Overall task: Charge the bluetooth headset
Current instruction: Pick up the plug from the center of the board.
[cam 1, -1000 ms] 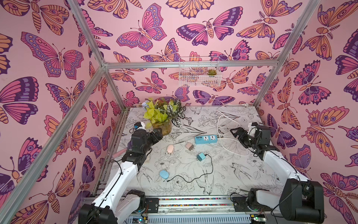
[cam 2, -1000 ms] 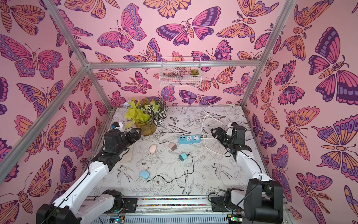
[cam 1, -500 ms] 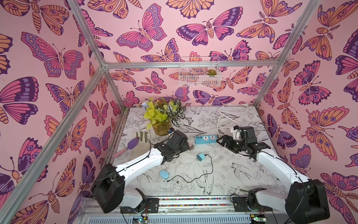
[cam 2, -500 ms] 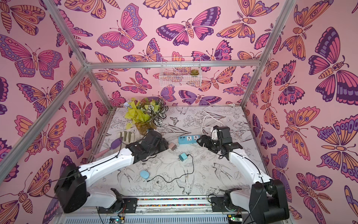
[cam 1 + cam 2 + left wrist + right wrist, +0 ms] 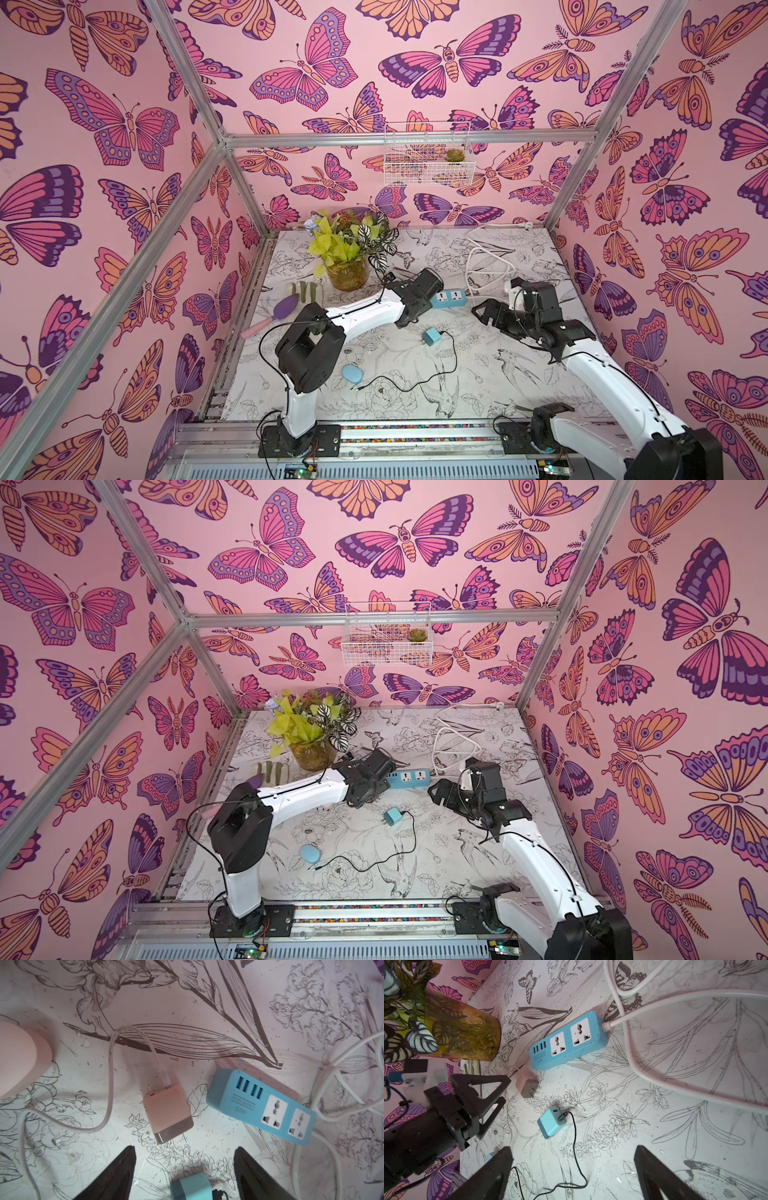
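Left pincer (image 5: 184, 1150), spread wide and empty, hovers over pink charger (image 5: 168, 1111); right pincer (image 5: 573, 1148), likewise spread, holds nothing.

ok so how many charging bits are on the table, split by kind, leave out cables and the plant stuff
adapters: 2 (pink adapter, blue adapter)
headset cases: 2 (pink case, partly in the left wrist view; blue case)
power strips: 1 (blue power strip)
total: 5
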Robot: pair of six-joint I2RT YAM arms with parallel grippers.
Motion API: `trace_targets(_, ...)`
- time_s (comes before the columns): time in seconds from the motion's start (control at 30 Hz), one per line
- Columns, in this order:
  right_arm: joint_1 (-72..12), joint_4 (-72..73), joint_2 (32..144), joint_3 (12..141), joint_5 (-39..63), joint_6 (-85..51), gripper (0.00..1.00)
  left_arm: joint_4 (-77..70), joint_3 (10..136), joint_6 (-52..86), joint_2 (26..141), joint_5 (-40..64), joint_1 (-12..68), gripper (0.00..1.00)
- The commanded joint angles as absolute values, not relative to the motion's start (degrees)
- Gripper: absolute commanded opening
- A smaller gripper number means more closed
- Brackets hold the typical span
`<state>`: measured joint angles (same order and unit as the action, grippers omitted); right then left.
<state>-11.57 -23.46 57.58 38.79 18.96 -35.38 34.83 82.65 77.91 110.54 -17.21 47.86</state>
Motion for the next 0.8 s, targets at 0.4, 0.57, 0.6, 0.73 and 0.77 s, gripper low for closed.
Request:
trace_targets(0.4, -11.88, -23.20, 58.14, 36.65, 18.10, -36.12, 0.94, 44.98, 90.93, 86.87, 120.21, -18.38, 46.51, 0.79)
trace_targets(0.57, -11.87, -22.98, 58.62, 36.47, 18.10, -36.12, 0.94, 45.02, 93.19, 86.66, 122.77, -16.73, 46.41, 0.80)
trace_targets(0.6, -11.87, -22.98, 58.69, 36.39, 18.17, -36.21, 0.94, 45.09, 93.57, 86.67, 123.26, -16.49, 46.41, 0.80)
trace_targets(0.73, -11.95, -22.70, 58.72, 35.97, 18.35, -36.30, 0.94, 45.39, 94.04, 87.21, 124.61, -16.32, 46.32, 0.78)
trace_targets(0.77, -11.87, -22.76, 58.71, 35.96, 18.28, -36.30, 0.94, 45.44, 94.04, 87.37, 124.95, -16.07, 46.32, 0.77)
